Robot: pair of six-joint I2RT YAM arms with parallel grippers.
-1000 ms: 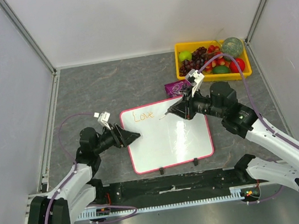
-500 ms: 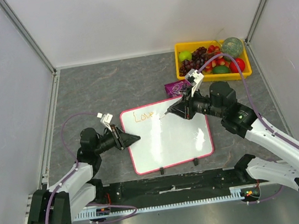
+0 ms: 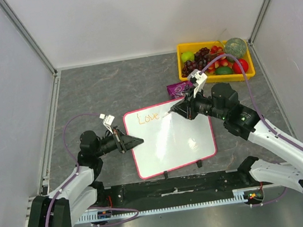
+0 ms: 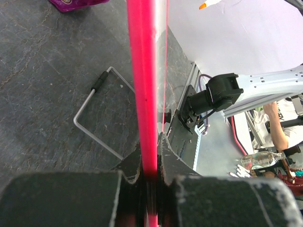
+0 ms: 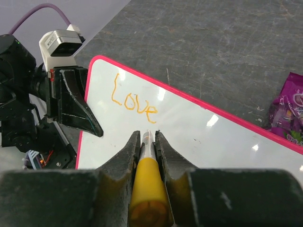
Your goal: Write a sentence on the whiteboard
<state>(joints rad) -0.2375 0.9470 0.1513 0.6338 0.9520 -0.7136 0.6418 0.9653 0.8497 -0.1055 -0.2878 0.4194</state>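
Observation:
The whiteboard, white with a pink-red frame, stands propped at a slant on the grey table between the arms. Of the sentence, only the orange word "Love" shows, at the board's top left corner. My left gripper is shut on the board's left edge; in the left wrist view the pink frame runs straight between the jaws of the left gripper. My right gripper is shut on a yellow-bodied marker. The marker's tip points at the board just right of "Love".
A yellow tray of fruit stands at the back right. A purple packet lies just beyond the board's top edge. A wire stand shows under the board. Grey walls close in on both sides.
My left gripper has closed from wide open onto the board's left edge, and the board has shifted slightly. The right gripper with the marker has barely moved.

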